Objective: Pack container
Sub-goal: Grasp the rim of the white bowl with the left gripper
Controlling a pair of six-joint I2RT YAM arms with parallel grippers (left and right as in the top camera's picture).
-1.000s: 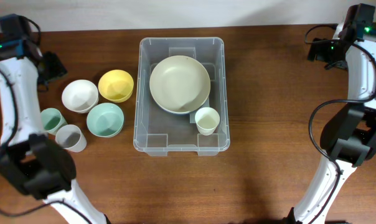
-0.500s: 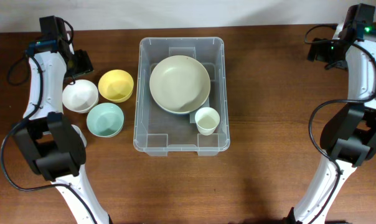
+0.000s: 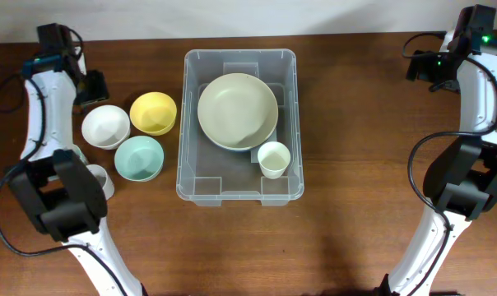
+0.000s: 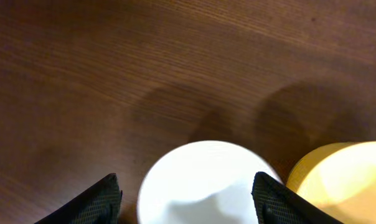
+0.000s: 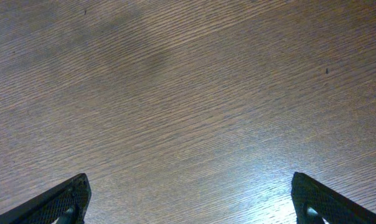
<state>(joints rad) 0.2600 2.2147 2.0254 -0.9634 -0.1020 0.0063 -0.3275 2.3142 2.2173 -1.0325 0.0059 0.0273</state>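
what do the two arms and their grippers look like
Both arms, the left arm and the right arm, are built of curved white links joined by bulky black joints. Thin black cables loop alongside them. Small green lights glow near the right arm's wrist. The fingers are black wedges with a fine grid texture.

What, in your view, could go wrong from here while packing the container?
The open left claw hangs over the white bowl, which sits close beside the yellow bowl; its finger on that side may knock the yellow one. The container already holds a large pale dish and a cup; a bowl lowered carelessly could land on them and tip.
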